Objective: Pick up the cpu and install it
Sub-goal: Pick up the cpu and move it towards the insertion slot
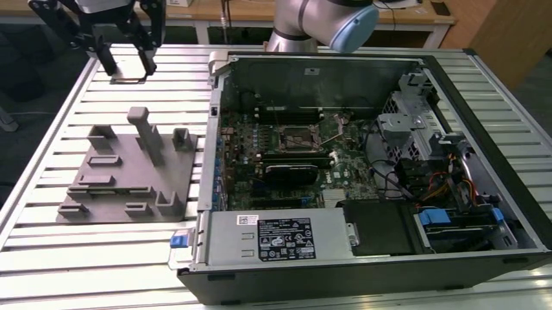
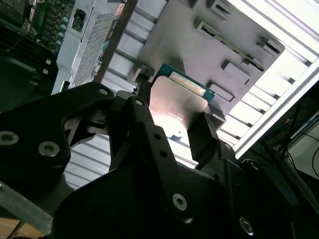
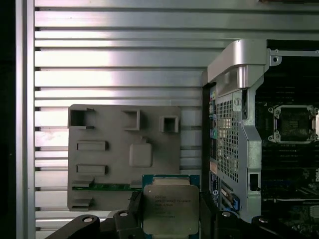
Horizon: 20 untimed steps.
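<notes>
Clamping the cpu [image 3: 169, 206] by two opposite edges, the gripper [image 1: 129, 70] hangs at the far end of the exterior view's left, above the ribbed aluminium table [image 1: 86, 258]. Its black fingers [image 2: 204, 134] are closed on the chip. The chip is a flat square with a dull silvery metal top and a thin teal rim, and it is held clear of the surface.

Nearer along that left side lies a matte grey plastic plate [image 1: 121, 184], moulded with upright blocks and shallow rectangular pockets. To the exterior view's right an open computer case [image 1: 362, 278] lies on its side, with sheet-metal walls and a perforated grille. The green motherboard inside carries a square, metal-framed socket [image 1: 298, 135], well apart from the chip. A smooth silvery power supply box [image 1: 267, 236] sits at the near edge of the case.
</notes>
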Available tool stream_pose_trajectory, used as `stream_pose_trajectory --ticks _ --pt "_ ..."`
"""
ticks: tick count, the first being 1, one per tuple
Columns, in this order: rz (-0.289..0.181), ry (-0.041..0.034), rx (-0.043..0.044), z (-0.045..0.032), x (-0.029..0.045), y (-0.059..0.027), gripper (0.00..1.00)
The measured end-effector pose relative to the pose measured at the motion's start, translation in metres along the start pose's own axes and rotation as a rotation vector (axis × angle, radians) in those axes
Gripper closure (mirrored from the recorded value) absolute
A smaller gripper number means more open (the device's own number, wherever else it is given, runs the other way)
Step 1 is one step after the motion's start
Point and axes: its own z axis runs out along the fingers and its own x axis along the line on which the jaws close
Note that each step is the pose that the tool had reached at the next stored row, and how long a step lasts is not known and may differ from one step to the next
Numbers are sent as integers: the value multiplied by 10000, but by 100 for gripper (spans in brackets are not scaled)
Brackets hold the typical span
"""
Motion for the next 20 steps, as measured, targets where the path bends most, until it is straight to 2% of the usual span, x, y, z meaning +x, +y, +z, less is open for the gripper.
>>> stream_pose_trajectory --ticks 10,20 --pt "0 0 0 9 -259 6 46" --pt "0 0 0 20 -600 13 46"
